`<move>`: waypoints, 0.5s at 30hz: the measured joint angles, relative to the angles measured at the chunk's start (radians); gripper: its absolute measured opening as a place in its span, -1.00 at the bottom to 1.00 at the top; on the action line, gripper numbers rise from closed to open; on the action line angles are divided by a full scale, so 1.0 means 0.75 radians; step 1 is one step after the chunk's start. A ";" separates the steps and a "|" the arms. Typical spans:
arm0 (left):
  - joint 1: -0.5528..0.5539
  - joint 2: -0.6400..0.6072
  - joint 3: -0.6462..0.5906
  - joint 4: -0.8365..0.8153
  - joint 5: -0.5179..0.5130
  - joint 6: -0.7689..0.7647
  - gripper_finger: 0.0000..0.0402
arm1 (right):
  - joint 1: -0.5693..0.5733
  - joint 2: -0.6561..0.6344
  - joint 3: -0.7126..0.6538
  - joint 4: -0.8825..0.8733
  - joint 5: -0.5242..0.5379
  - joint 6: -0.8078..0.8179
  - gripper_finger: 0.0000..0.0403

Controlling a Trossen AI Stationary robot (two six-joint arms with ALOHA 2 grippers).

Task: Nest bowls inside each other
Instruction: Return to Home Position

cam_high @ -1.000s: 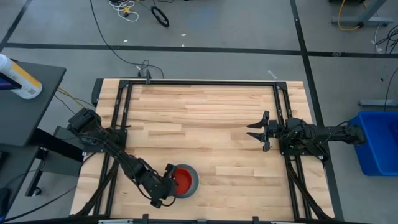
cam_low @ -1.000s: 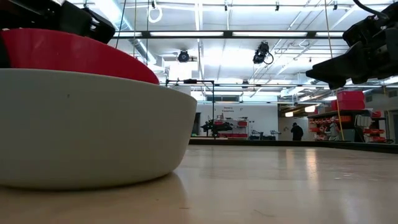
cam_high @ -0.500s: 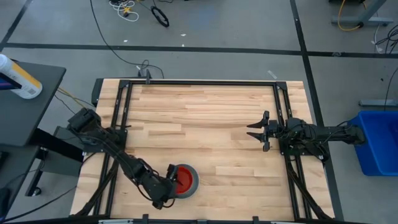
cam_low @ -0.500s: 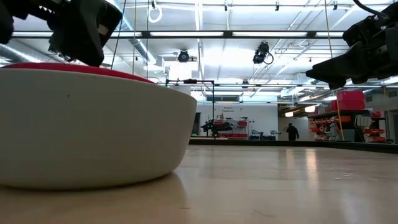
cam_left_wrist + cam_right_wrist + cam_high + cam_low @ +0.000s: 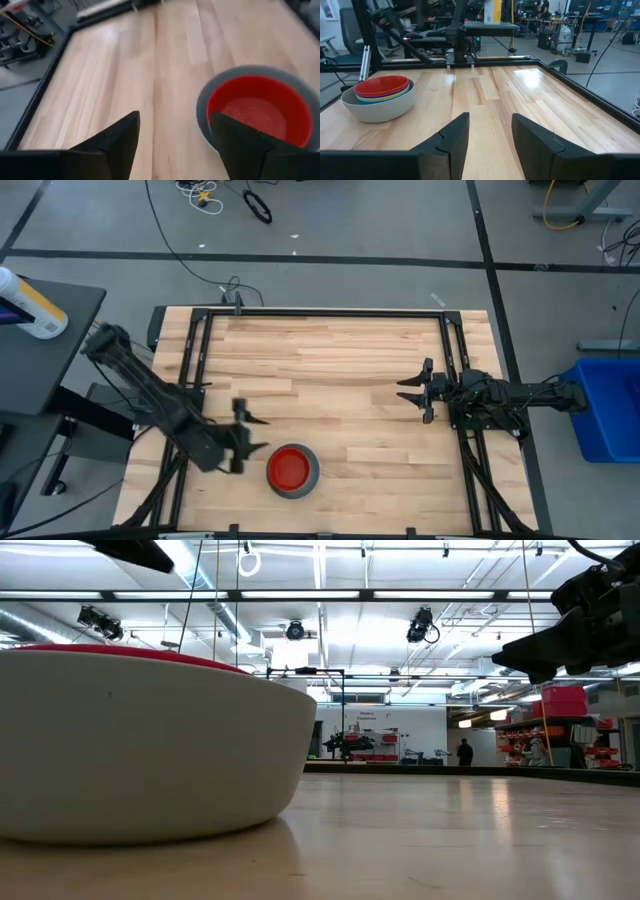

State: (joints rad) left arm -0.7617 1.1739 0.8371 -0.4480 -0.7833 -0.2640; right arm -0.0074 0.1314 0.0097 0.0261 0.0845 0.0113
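Observation:
The bowls stand nested in one stack (image 5: pixel 292 470) near the table's front edge, left of centre. The pale grey bowl (image 5: pixel 380 107) is outermost and rests on the wood. Inside it lie a light blue rim (image 5: pixel 375 99), a yellow bowl (image 5: pixel 395 94) and, on top, the red bowl (image 5: pixel 260 110). My left gripper (image 5: pixel 258 434) hangs open above the table, just left of the stack, touching nothing; in its wrist view (image 5: pixel 175 120) the stack lies beyond one finger. My right gripper (image 5: pixel 412 392) waits open at the table's right side, nothing between its fingers (image 5: pixel 491 119).
Black frame rails (image 5: pixel 190 380) run along the table's left, right and far sides. Bare wood (image 5: pixel 330 370) stretches between the two grippers. A blue bin (image 5: pixel 608 410) stands on the floor to the right of the table. Beyond the far edge, the low view shows a person (image 5: pixel 464 752) far off.
My left gripper has let go of the red bowl's left rim, risen, and drawn back toward the table's left edge, tipping up toward level. The red bowl, tilted up out of the stack a second ago, now sits level inside it.

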 joint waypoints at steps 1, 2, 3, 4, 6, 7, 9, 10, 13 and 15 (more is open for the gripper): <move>-0.012 -0.074 -0.042 0.007 -0.024 -0.031 0.24 | 0.000 0.000 0.000 0.000 0.000 0.000 -0.23; -0.026 -0.151 -0.092 0.035 -0.053 -0.053 0.24 | 0.000 0.000 0.000 0.000 0.000 0.000 -0.22; -0.045 -0.227 -0.152 0.075 -0.075 -0.053 0.24 | 0.000 0.000 0.000 0.000 0.000 0.000 -0.22; -0.069 -0.300 -0.220 0.126 -0.101 -0.028 0.24 | 0.000 0.000 0.000 0.000 0.000 0.000 -0.22; -0.115 -0.450 -0.380 0.245 -0.156 0.019 0.24 | 0.000 0.000 0.000 0.000 0.000 0.000 -0.21; -0.130 -0.530 -0.462 0.304 -0.179 0.020 0.25 | 0.000 0.000 0.000 0.000 0.000 0.000 -0.20; -0.145 -0.674 -0.626 0.457 -0.183 0.037 0.25 | 0.000 0.000 0.000 0.000 -0.001 0.000 -0.19; -0.152 -0.731 -0.713 0.542 -0.180 0.067 0.25 | 0.000 0.000 0.000 0.000 -0.001 0.000 -0.19; -0.179 -0.864 -0.929 0.732 -0.150 0.158 0.24 | 0.000 0.000 0.000 0.000 -0.001 0.000 -0.20; -0.188 -0.928 -1.018 0.772 -0.133 0.135 0.24 | 0.000 0.000 0.000 0.000 -0.001 0.000 -0.21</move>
State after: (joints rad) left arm -0.9025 0.4777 0.0732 0.1313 -0.8828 -0.1628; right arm -0.0072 0.1314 0.0097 0.0261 0.0841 0.0113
